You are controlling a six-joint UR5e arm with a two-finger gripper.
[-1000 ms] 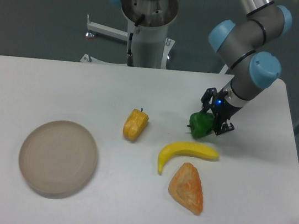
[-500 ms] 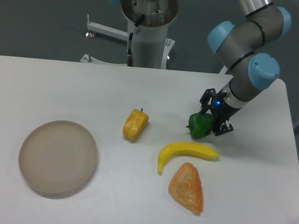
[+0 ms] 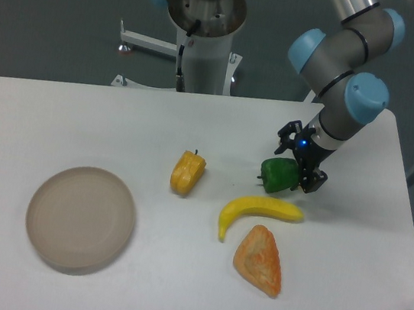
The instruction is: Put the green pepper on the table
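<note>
The green pepper (image 3: 276, 175) lies on the white table (image 3: 80, 122), right of centre and just above the banana. My gripper (image 3: 298, 166) hangs over the pepper's right side. Its jaws have spread a little and stand open around the pepper, one black finger (image 3: 282, 141) behind it and the other at its right. The pepper looks settled on the tabletop, its stem pointing left.
A yellow banana (image 3: 259, 209) and an orange wedge-shaped pastry (image 3: 260, 260) lie just in front of the pepper. A yellow-orange pepper (image 3: 187, 173) sits at mid-table. A round beige plate (image 3: 80, 218) is at front left. The robot base (image 3: 204, 47) stands behind the table.
The jaws have spread slightly and the green pepper has dropped and tipped flatter onto the table. The arm has hardly shifted.
</note>
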